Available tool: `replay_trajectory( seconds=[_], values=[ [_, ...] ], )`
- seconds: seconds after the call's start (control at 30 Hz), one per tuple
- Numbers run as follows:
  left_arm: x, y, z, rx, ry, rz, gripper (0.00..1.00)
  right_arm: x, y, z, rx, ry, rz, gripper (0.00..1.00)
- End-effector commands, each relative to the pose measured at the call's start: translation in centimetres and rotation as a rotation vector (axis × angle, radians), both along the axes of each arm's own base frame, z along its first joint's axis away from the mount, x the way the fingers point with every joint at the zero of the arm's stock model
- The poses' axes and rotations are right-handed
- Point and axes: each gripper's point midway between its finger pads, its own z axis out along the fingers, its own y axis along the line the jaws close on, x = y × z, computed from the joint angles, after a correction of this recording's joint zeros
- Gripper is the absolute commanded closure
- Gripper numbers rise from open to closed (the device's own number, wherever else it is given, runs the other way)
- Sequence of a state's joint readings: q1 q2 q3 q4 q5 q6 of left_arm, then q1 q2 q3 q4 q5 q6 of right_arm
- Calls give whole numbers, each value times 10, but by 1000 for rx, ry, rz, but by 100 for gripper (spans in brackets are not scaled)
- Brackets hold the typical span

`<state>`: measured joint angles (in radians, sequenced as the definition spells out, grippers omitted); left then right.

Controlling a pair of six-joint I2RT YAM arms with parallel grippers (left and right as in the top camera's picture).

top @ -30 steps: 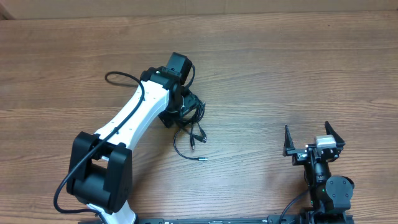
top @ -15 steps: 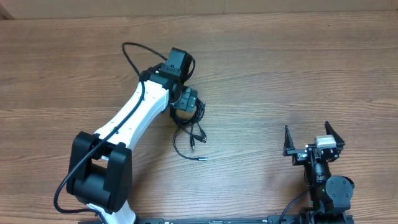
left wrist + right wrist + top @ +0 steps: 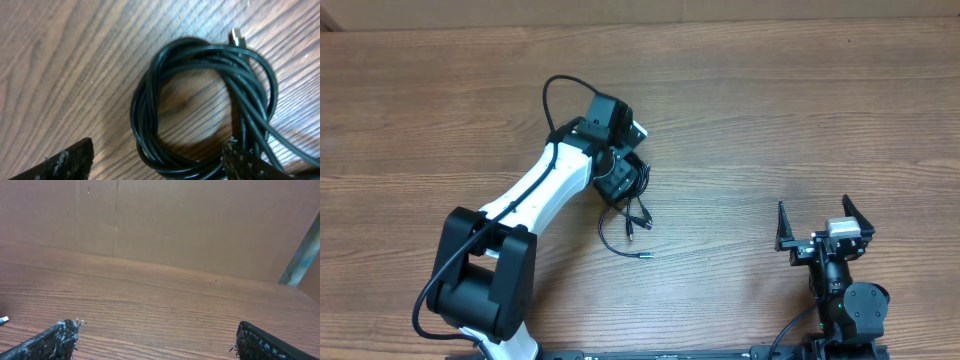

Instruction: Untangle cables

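L hand [image 3: 152, 161], new angle, over cables [image 3: 145, 105]

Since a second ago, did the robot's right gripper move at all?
No. The right gripper sits at the same spot over the table, near its front edge, with its jaws open wide just as before.

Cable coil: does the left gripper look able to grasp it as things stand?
Probably yes. In the wrist view the left gripper stands open right over the cable coil, with part of the loops between its jaws and nothing else in the way.
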<state>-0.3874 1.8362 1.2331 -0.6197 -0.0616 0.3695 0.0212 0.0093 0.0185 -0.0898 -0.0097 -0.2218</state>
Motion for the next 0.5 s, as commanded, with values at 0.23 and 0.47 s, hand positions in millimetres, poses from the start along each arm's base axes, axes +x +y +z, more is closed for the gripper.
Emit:
replay_trajectory(
  seconds=[0.23, 0.47],
  values=[
    [3, 13, -11, -121, 41, 120, 17, 0, -1, -2, -4, -2, -5, 0],
    [-5, 11, -34, -133, 117, 133, 33, 0, -1, -2, -4, -2, -5, 0]
  ],
)
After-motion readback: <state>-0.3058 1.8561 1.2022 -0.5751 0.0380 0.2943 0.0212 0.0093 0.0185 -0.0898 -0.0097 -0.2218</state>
